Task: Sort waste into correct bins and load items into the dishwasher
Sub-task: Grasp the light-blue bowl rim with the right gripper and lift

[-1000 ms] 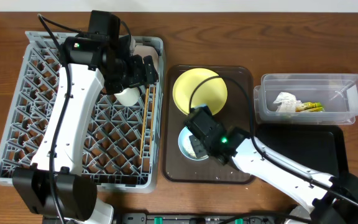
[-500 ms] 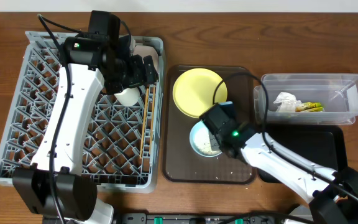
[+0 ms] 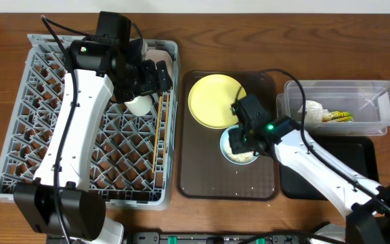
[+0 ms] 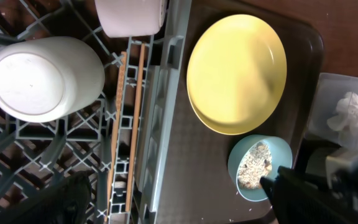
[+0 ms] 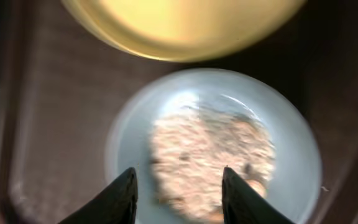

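Observation:
The small light blue bowl (image 3: pixel 230 153) (image 5: pixel 291 143) holds rice-like crumbs (image 5: pixel 210 162) and sits on the brown serving tray, just below the yellow plate (image 3: pixel 212 102) (image 4: pixel 235 68). My right gripper (image 3: pixel 240 139) (image 5: pixel 177 186) hangs over the bowl with its fingers apart above the crumbs. My left gripper (image 3: pixel 162 74) (image 4: pixel 179 208) is open and empty over the grey dish rack (image 3: pixel 80 176). The white cup (image 3: pixel 139 105) (image 4: pixel 36 78) and the cream bowl (image 3: pixel 160 55) (image 4: pixel 129 15) sit in the rack. The napkin (image 3: pixel 311 111) and the wrapper (image 3: pixel 338 116) lie in the clear tub (image 3: pixel 337 87).
The black tray (image 3: pixel 330 169) lies below the clear tub at the right. Wooden chopsticks (image 3: pixel 158 132) lie along the rack's right side. A few loose crumbs (image 3: pixel 250 181) lie on the brown serving tray (image 3: pixel 198 176). The right arm crosses above the black tray.
My right gripper has moved right and slightly up across the brown tray, and the blue bowl has shifted right with it. The left arm has not moved.

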